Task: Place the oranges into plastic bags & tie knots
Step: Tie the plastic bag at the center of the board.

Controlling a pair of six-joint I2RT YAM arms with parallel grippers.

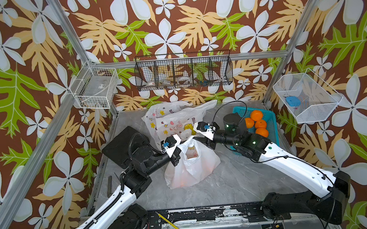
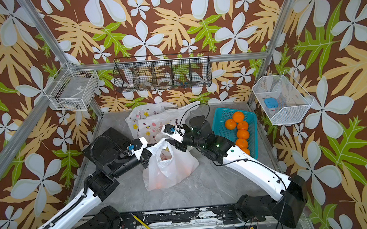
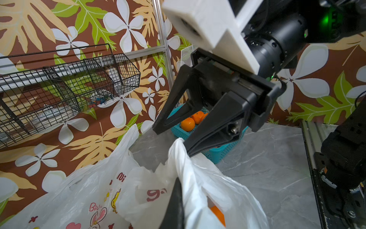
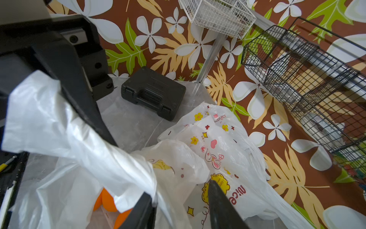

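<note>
Oranges [image 4: 108,200] sit inside the plastic bag [image 1: 191,166] mid-table; more lie in the teal basket [image 1: 238,111]. Left gripper [image 1: 178,156] pinches the bag's twisted handle [image 4: 118,158]. Right gripper [image 3: 173,140] is spread, one finger touching that handle.

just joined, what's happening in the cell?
The left gripper is shut on a handle of the translucent white plastic bag mid-table, with small glossy oranges inside. The right gripper has its fingers open beside that twisted handle. No knot shows yet. More oranges wait in the teal lattice basket.
</note>
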